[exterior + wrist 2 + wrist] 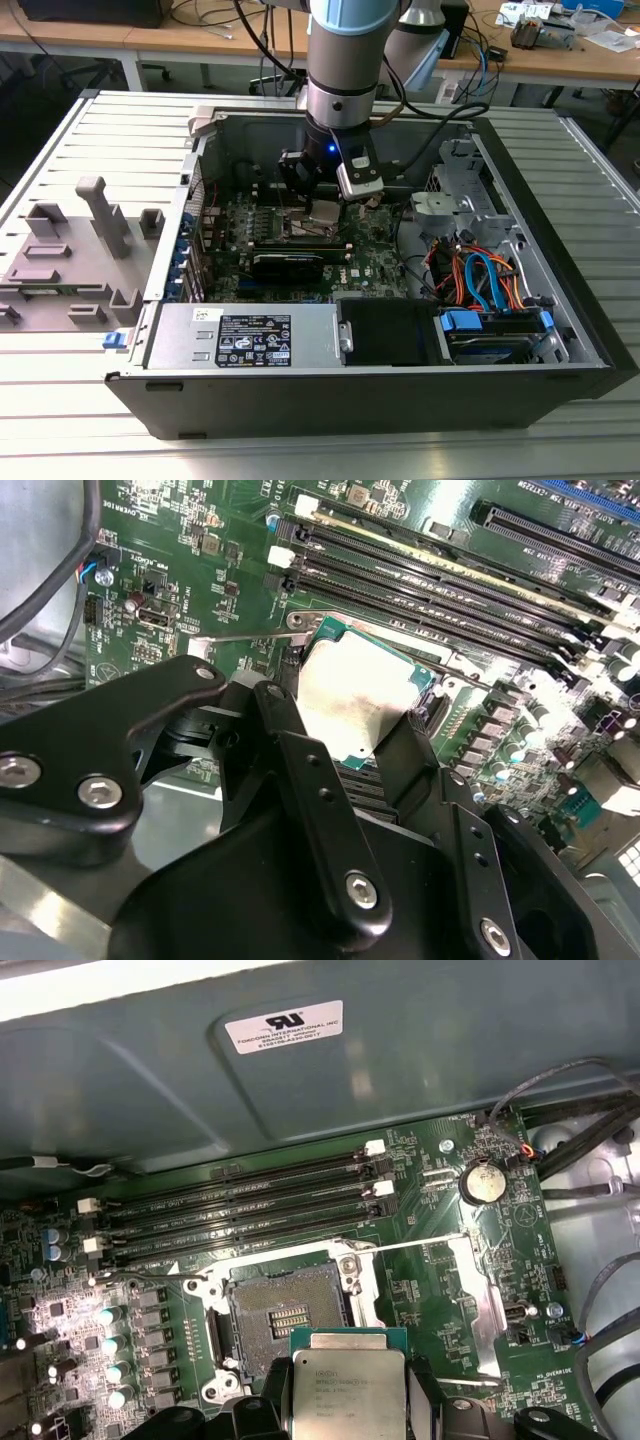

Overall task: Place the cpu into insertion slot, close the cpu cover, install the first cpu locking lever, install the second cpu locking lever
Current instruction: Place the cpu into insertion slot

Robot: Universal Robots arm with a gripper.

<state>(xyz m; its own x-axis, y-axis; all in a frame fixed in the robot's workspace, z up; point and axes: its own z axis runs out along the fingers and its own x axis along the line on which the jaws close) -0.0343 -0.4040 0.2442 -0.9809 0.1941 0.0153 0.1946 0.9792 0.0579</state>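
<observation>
End effector: the end effector [345, 725] is pinching the cpu [348, 1392] by two opposite edges, with a black finger [290, 748] on each side.
Cpu position: held above the insertion slot [285, 1312] and just off to one side, not seated. It looks roughly level, though tilt is hard to judge from these angles.
Slot: open, with its dark square contact field bare inside a thin metal rim.
Cover: the cpu cover [480, 1315] is flipped open beside the slot, on the side away from the capacitors [108, 1360]. It is a thin, bright, windowed frame.
Lever: a thin wire locking lever [415, 1245] runs from the slot's corner along the cover's edge.
Materials: the cpu has a matte silvery lid, smudged, on a green substrate. The fingers are hard, black and bolted.
Risk 1: coming down skewed or offset would land a corner on the slot's rim or contacts and could bend them.
Risk 2: the smooth, shallow chip edges give little grip, so a slip could drop the cpu onto the slot.
Risk 3: the memory slots [240, 1205] lie near the slot, so the fingers have little room.
</observation>
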